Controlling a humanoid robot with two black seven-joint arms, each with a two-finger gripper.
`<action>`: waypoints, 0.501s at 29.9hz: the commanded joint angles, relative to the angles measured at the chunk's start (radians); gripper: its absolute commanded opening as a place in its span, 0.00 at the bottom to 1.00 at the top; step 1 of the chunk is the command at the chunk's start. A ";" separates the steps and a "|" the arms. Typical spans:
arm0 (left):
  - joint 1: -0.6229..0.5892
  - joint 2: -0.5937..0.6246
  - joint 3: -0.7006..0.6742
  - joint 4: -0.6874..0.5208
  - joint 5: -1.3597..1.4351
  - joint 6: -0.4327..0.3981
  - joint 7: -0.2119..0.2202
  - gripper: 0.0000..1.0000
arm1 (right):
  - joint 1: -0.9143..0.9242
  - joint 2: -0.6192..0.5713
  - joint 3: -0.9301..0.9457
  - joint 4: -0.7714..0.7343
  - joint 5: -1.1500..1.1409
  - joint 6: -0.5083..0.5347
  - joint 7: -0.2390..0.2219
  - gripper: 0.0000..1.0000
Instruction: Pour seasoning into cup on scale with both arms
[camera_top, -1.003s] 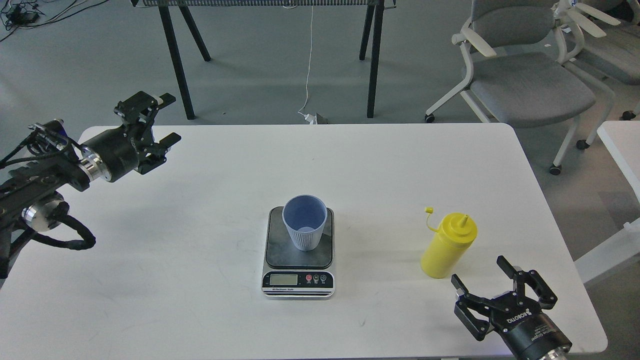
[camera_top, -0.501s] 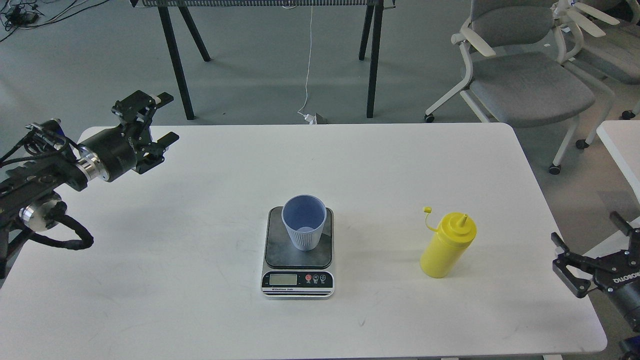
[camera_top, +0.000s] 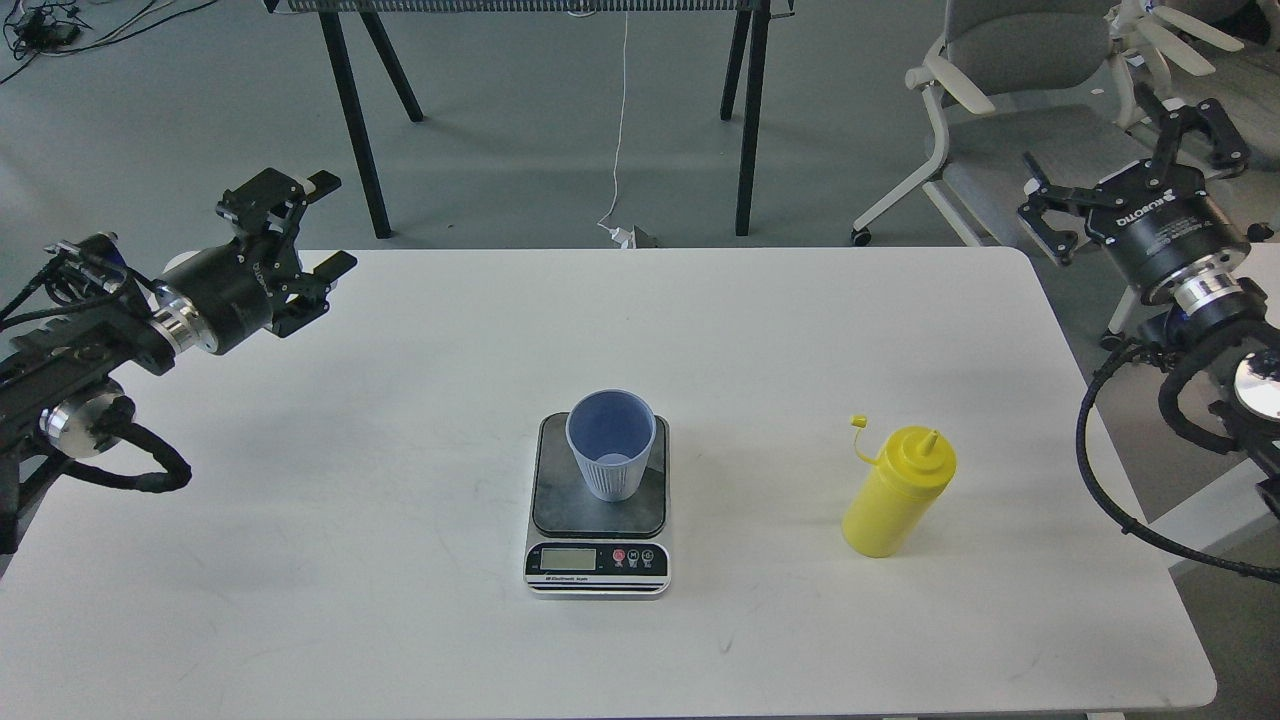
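The light-blue cup (camera_top: 610, 443) stands upright on the dark platform of the scale (camera_top: 598, 530), near the middle of the white table (camera_top: 400, 600). The yellow seasoning bottle (camera_top: 897, 490) stands upright to the right of the scale, its small cap hanging open on its tether. My left gripper (camera_top: 325, 226) is open and empty above the table's far left corner. My right gripper (camera_top: 1140, 165) is open and empty, raised past the table's right edge, far from the bottle.
Grey office chairs (camera_top: 1040, 150) stand beyond the table's far right corner, behind my right gripper. Black trestle legs (camera_top: 350, 110) and a white cable (camera_top: 618, 130) are on the floor behind the table.
My right arm has swung from the table's near right corner, out past the right edge, up to the far right, still open. My left gripper has risen slightly.
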 joint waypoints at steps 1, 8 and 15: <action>0.000 0.003 -0.007 0.000 0.000 -0.001 0.000 1.00 | 0.025 0.090 -0.018 -0.058 -0.001 0.000 0.002 0.99; 0.002 0.005 -0.036 -0.001 -0.003 -0.004 0.000 1.00 | 0.017 0.118 -0.029 -0.058 -0.035 0.000 0.007 0.99; 0.011 -0.024 -0.063 -0.001 -0.008 0.002 0.000 1.00 | -0.010 0.147 -0.029 -0.058 -0.093 0.000 0.014 0.99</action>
